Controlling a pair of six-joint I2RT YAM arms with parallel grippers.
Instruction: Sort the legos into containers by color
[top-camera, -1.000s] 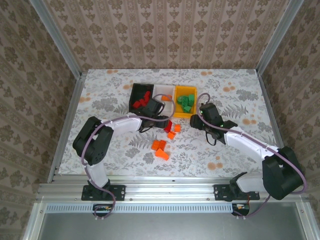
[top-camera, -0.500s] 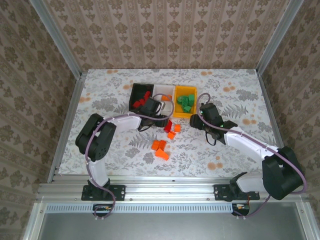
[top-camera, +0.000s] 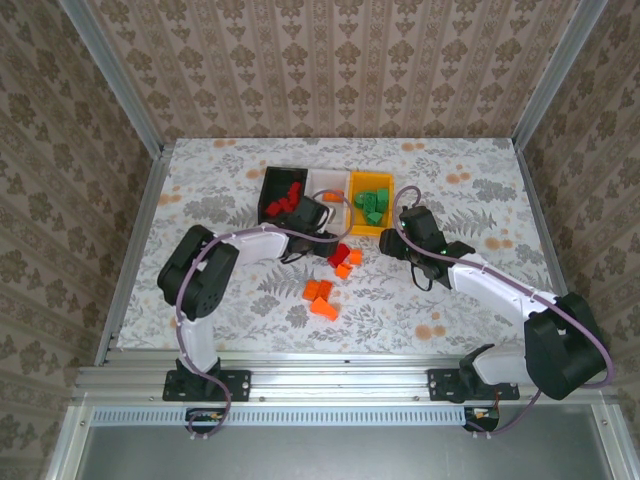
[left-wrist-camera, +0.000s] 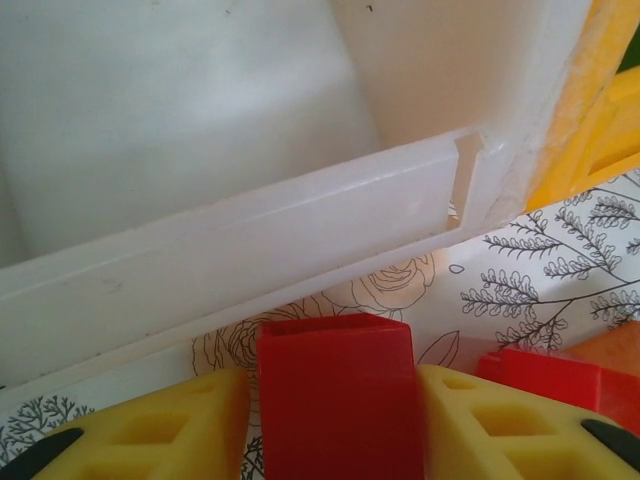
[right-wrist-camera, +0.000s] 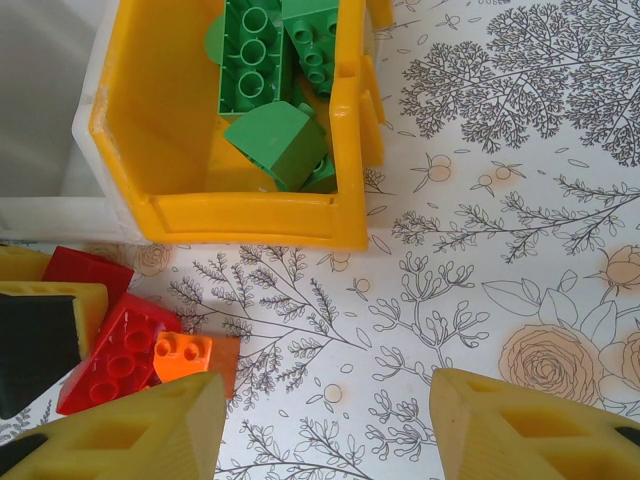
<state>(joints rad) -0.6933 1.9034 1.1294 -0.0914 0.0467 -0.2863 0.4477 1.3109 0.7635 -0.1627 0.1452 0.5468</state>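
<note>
My left gripper (left-wrist-camera: 335, 440) is closing on a red lego (left-wrist-camera: 335, 395), its yellow fingers (left-wrist-camera: 150, 430) on both sides, just in front of the white container (left-wrist-camera: 250, 250). From above, this gripper (top-camera: 334, 250) sits below the row of containers: black (top-camera: 271, 184) with red legos, white (top-camera: 322, 180), yellow (top-camera: 357, 226) with green legos (top-camera: 372, 205). My right gripper (right-wrist-camera: 325, 420) stands open over bare table in front of the yellow container (right-wrist-camera: 250, 215). Red legos (right-wrist-camera: 115, 345) and an orange one (right-wrist-camera: 185, 352) lie to its left.
Several orange legos (top-camera: 320, 298) lie loose on the flowered table (top-camera: 220, 190) nearer the arm bases. A second red lego (left-wrist-camera: 545, 380) lies right of the one between my left gripper's fingers. Metal frame rails (top-camera: 135, 240) border the table.
My left gripper has moved down a little in front of the white container, to the loose red legos, and its jaws are closing onto one. The right arm has stayed put.
</note>
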